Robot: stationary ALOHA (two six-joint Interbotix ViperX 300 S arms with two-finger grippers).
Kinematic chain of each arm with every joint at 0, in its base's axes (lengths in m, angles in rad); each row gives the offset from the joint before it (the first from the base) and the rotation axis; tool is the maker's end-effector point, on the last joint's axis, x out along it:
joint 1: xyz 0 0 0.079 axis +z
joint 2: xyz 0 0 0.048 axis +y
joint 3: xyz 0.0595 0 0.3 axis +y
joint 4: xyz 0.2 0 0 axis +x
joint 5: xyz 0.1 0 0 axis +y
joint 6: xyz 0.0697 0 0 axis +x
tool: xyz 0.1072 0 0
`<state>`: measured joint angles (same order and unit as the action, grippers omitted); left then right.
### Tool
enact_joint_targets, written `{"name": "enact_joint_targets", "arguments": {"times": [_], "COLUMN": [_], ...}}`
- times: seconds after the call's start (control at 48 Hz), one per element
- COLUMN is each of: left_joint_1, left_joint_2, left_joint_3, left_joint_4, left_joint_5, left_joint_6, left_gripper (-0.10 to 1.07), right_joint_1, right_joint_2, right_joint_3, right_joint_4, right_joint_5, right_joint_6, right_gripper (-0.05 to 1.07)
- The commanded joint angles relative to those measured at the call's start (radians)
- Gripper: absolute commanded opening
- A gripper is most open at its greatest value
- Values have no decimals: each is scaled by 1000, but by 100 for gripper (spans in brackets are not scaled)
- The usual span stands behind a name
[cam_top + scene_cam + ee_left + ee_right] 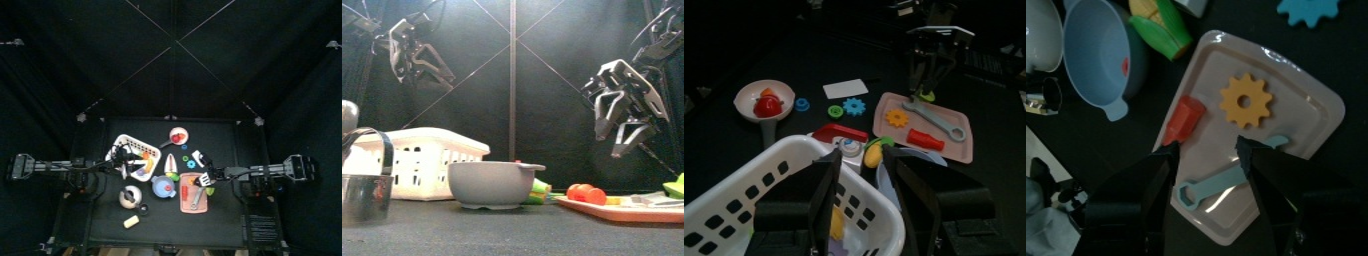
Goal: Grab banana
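A white slatted basket [764,195] sits at the table's left [130,150]. Low inside it, beside one jaw, shows a yellow strip [835,222] that looks like the banana; most of it is hidden. My left gripper [865,170] hangs over the basket's rim [120,160], jaws wide open and holding nothing. In the front view it hangs high above the basket [416,60]. My right gripper [1213,155] hovers open over the pink tray [1313,120], also empty [620,125].
The pink tray holds an orange gear [1247,100], a red piece [1184,120] and a blue wrench [1213,183]. Nearby are a grey bowl [493,183], corn [875,152], a small pan with a red thing [767,100], a blue gear [854,105], a metal cup [362,195] and a pale yellow block [132,221].
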<state>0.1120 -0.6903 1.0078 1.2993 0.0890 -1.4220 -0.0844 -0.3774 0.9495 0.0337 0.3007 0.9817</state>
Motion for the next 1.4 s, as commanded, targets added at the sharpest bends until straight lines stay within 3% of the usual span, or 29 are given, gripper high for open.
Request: {"name": "enact_joint_targets", "arguments": {"times": [0.0, 0.188, 0.396, 0.542, 0.812, 0.958, 1.188, 1.375], "left_joint_1": [0, 3, 3, -6, 9, 17, 46, 44], "left_joint_2": [-2, -2, -2, -3, 2, 0, 2, 3], "left_joint_3": [-11, -5, -12, -3, -9, -34, -89, -132], "left_joint_4": [41, 54, 25, 6, -6, -67, -202, -218], "left_joint_5": [-63, -153, -155, -161, -160, -143, 8, 167], "left_joint_6": [25, 80, 84, 81, 87, 89, 95, 97], "left_gripper": [78, 78, 79, 79, 79, 79, 79, 79], "right_joint_1": [-3, -9, -44, -80, -74, -72, -72, -75], "right_joint_2": [-11, -15, -14, -5, -2, 11, 11, 11], "right_joint_3": [-48, -87, -114, -114, -77, -72, -44, -31], "right_joint_4": [-138, -451, -638, -701, -765, -810, -841, -847], "right_joint_5": [-14, -20, -57, -67, -132, -164, -164, -164], "right_joint_6": [-2, 8, 9, 5, 3, -2, 0, 0], "right_gripper": [84, 84, 84, 84, 84, 84, 84, 84]}}
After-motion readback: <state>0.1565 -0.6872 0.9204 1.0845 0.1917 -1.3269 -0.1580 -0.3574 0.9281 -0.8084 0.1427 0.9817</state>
